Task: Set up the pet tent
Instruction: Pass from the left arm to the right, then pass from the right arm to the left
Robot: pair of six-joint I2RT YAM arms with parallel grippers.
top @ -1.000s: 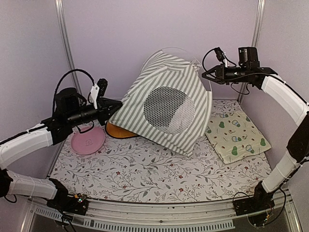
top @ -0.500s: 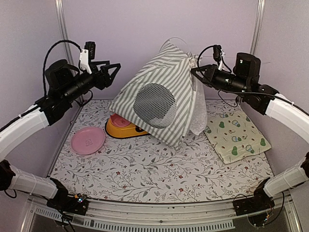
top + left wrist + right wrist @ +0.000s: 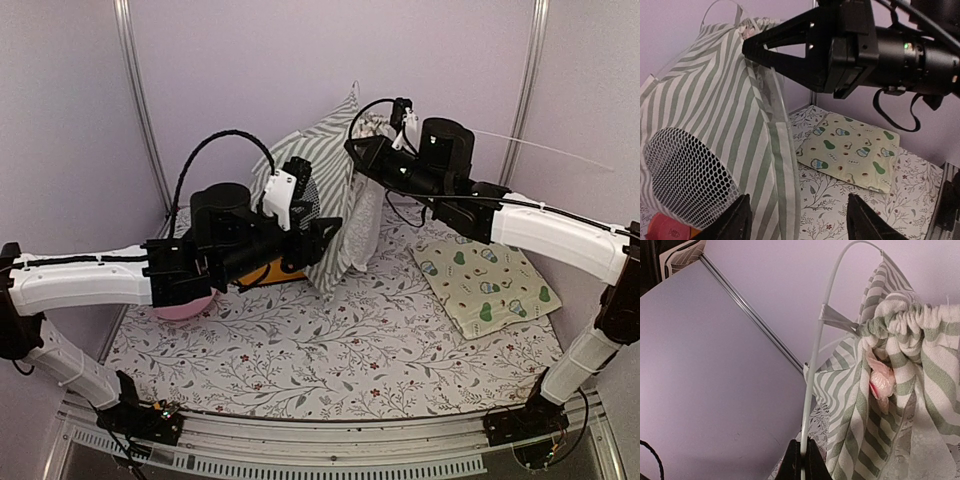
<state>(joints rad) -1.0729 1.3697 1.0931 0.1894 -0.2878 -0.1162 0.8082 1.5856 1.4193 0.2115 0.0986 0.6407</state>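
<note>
Pink plastic shows at about 9 o'clock on the floral tabletop [image 3: 330, 350]: a plate [image 3: 185, 306], mostly hidden under the left arm. The left gripper [image 3: 322, 235] reaches in from that side to the lower flank of the pet tent [image 3: 335, 150]. Its wrist view shows its fingers [image 3: 740, 220] spread wide, with the tent's striped edge hanging in the gap and no grip on it that can be seen. Just under the arm, an orange bowl [image 3: 272, 272] sits against the tent's near-left foot. The tent stands between the centre and 12 o'clock, drawn tall and narrow. Its round mesh window [image 3: 685, 175] faces the left arm, and a white lace curtain [image 3: 365, 215] hangs on its 3 o'clock side. At the peak the sage-green and white fabric bunches into a gathered ruffle [image 3: 900, 320], with a small pink scrap [image 3: 880, 382] just below it. The right gripper [image 3: 355, 148] comes in from about 2 o'clock to that peak, with its fingers pressed together on the thin white pole [image 3: 812, 355]. The pole rises from the pinch and arcs over to the tip of the fabric. At 3 o'clock the pale yellow avocado-print mat [image 3: 485, 285] lies flat, near the tent but apart from it.
</note>
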